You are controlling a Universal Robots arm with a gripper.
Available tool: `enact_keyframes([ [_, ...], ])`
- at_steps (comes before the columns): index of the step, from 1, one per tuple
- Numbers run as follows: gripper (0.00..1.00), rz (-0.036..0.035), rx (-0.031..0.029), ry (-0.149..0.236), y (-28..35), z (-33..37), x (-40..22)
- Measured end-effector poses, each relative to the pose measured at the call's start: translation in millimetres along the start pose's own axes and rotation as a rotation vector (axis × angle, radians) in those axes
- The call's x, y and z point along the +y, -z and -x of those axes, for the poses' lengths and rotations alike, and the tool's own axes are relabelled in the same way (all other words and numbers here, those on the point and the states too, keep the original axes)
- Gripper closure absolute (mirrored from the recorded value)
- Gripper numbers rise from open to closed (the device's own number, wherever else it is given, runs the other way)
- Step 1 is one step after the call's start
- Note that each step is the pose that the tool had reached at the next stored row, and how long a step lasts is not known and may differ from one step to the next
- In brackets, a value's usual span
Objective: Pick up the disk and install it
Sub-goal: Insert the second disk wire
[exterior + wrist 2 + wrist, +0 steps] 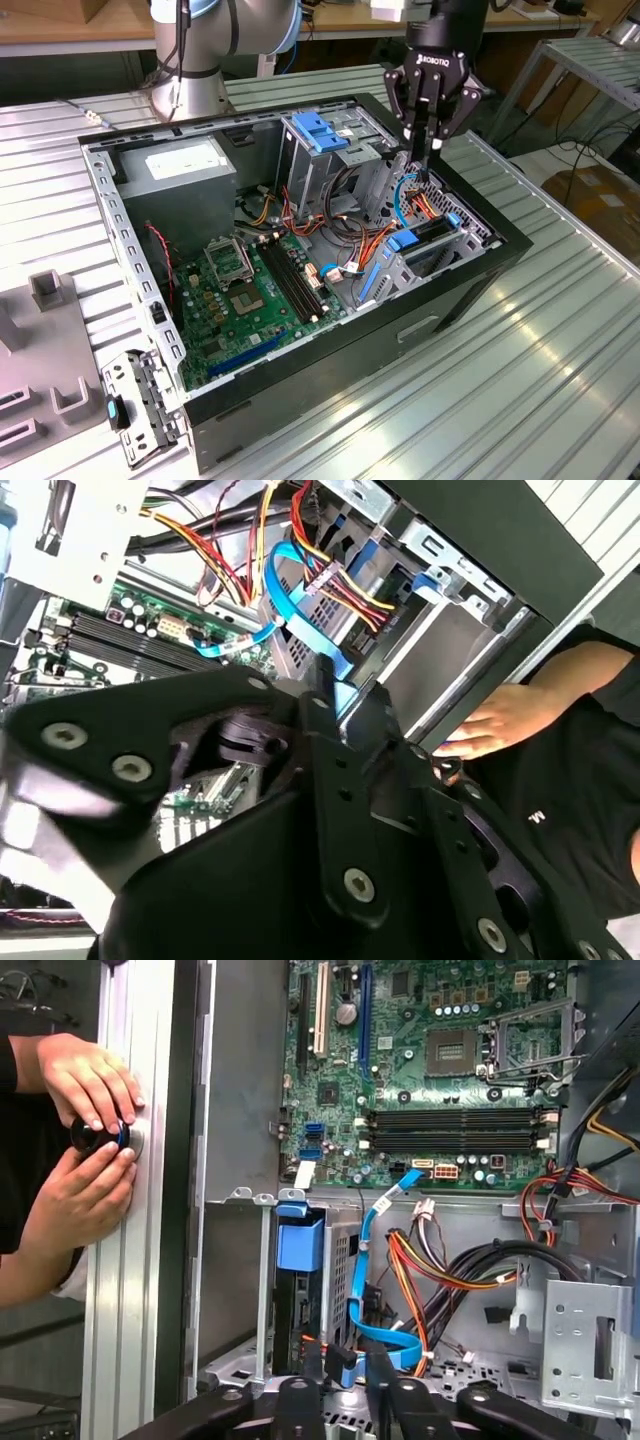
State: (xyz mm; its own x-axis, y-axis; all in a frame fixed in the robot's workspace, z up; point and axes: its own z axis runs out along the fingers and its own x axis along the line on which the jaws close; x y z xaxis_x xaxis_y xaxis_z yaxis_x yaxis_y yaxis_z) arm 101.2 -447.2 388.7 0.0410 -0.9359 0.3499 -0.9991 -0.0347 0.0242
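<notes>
The disk [432, 234] sits on edge in the drive bay at the open computer case's [470, 290] front corner, on the exterior view's right, with its blue rail [404, 241] facing the motherboard. In the first wrist view the disk [298, 1310] shows edge-on in the slot under a blue tab [300, 1242]. My gripper [432, 148] hangs beside that bay, pointing down. Its fingers are open by a narrow gap, with the blue cable's black plug between them. In the first wrist view the gripper [343, 1362] hovers just beside the bay, with blue and orange cables behind it.
A blue-topped drive cage [320, 130], a grey power supply [185, 165] and the motherboard [250, 290] fill the case. Loose cables [440, 1270] lie beside the bay. A person's hands [90, 1140] rest on a black knob on the table rail beside the case.
</notes>
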Motion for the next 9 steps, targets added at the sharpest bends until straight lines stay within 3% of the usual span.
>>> enact_keyframes([
  [3, 0.62, 0.0002, 0.0037, 0.0, -2.0, 1.0, -0.1],
  [9, 0.62, 0.0017, 0.0439, -0.001, -5.7, 3.0, -0.2],
])
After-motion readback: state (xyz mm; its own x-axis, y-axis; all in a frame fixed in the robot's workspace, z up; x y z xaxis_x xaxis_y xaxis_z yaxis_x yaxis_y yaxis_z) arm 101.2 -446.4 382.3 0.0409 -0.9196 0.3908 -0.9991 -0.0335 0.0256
